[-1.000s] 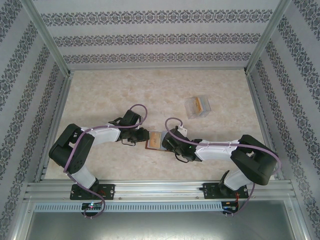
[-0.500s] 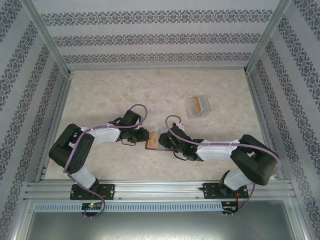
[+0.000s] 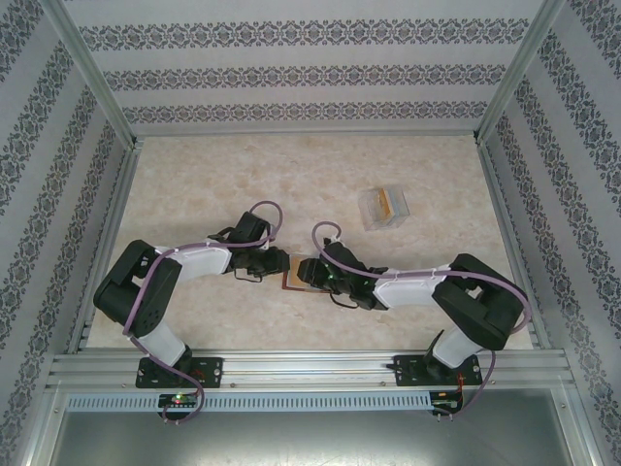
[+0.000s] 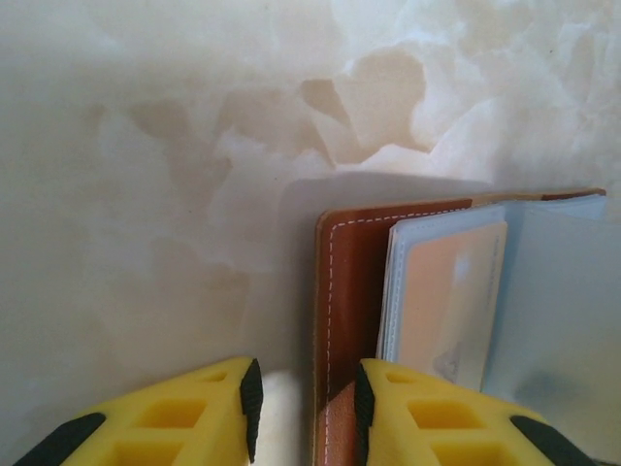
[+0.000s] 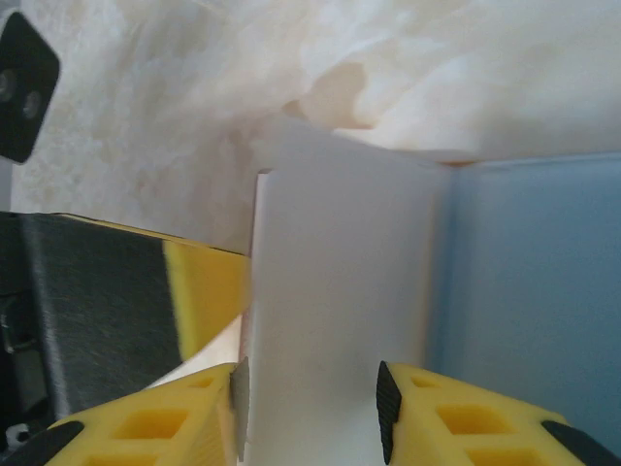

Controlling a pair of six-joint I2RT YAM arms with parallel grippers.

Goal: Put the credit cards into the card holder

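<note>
Right hand [image 3: 313,271] has slid leftward over card holder [image 3: 294,281] — marbled table [image 3: 213,175], patterned walls [image 3: 310,73].

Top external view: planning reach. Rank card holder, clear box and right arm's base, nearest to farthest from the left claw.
1. Card holder, just right of the left claw.
2. Clear box, back right.
3. Right arm's base, near edge.

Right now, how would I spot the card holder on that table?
Start at the pale marbled table and look near its front edge, where the left gripper and the right gripper meet. The card holder lies open between them. It is reddish-brown leather with white stitching and pale pockets, unlike the clear box farther back on the right.
</note>
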